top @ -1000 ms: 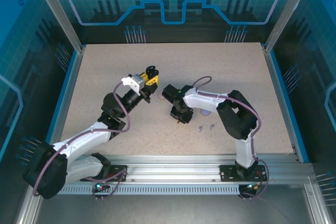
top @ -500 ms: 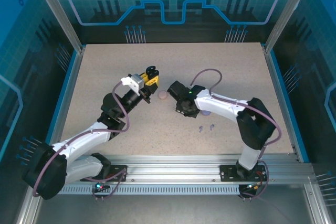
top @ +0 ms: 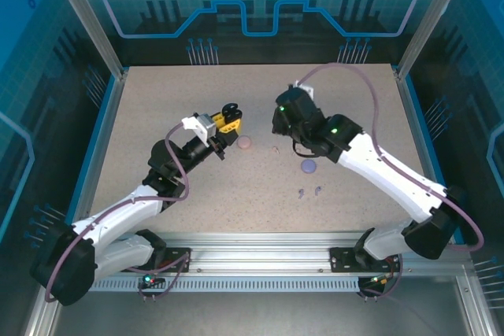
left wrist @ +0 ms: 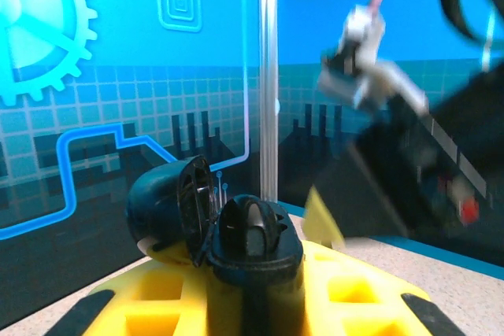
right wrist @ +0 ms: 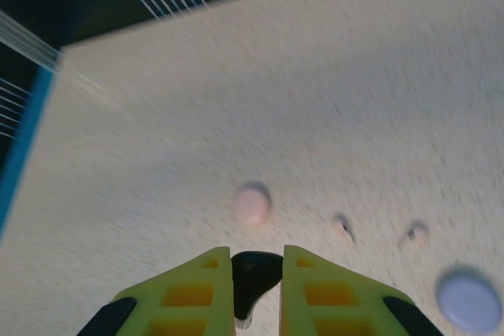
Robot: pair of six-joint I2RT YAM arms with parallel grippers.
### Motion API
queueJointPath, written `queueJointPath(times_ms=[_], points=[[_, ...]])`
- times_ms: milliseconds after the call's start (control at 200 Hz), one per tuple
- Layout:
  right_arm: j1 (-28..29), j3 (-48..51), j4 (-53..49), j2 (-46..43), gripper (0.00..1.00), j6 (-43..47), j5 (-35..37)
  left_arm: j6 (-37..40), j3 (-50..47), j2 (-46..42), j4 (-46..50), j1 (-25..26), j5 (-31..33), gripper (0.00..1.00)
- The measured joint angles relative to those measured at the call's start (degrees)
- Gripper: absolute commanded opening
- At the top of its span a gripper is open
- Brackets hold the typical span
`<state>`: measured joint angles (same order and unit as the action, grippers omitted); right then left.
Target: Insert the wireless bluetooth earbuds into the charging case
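Observation:
My left gripper is shut on a black charging case, held above the table with its lid hinged open to the left. My right gripper hovers above the table, to the right of the case and apart from it. It is shut on a black earbud whose pale tip points down. Two small pale pink earbuds lie on the table below it. Two lilac earbuds lie nearer the front.
A closed pink round case lies on the table between the two grippers. A closed lilac round case lies right of it. The right arm looms at the right of the left wrist view.
My right arm has risen from the table and swung back and right with the black earbud, uncovering the lilac case and the pink earbuds beside it. The left arm has hardly moved.

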<state>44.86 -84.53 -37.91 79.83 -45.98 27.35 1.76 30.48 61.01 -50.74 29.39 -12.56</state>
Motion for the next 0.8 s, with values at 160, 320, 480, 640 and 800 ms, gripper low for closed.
queueJointPath(times_ms=[160, 320, 480, 640, 800], points=[[-0.07, -8.04, 3.63, -1.14, 0.17, 8.52, -2.80, -0.33, 0.92, 0.00, 0.63, 0.02, -1.88, 0.00], [0.59, -12.37, 6.03, -0.83, 0.17, 14.67, -7.13, -0.26, 1.42, 0.15, 1.25, 0.50, -2.82, 0.00], [2.56, -14.43, 6.73, 0.59, 0.17, 17.97, -10.51, -0.15, 2.01, 0.66, 1.95, 0.79, -2.99, 0.00], [5.22, -14.49, 6.67, 2.64, 0.17, 20.35, -11.61, -0.09, 2.23, 0.79, 2.54, 0.87, -2.99, 0.00], [6.99, -14.49, 5.99, 4.07, 0.17, 21.66, -11.61, 0.26, 2.51, 0.87, 3.06, 0.87, -2.99, 0.00]])
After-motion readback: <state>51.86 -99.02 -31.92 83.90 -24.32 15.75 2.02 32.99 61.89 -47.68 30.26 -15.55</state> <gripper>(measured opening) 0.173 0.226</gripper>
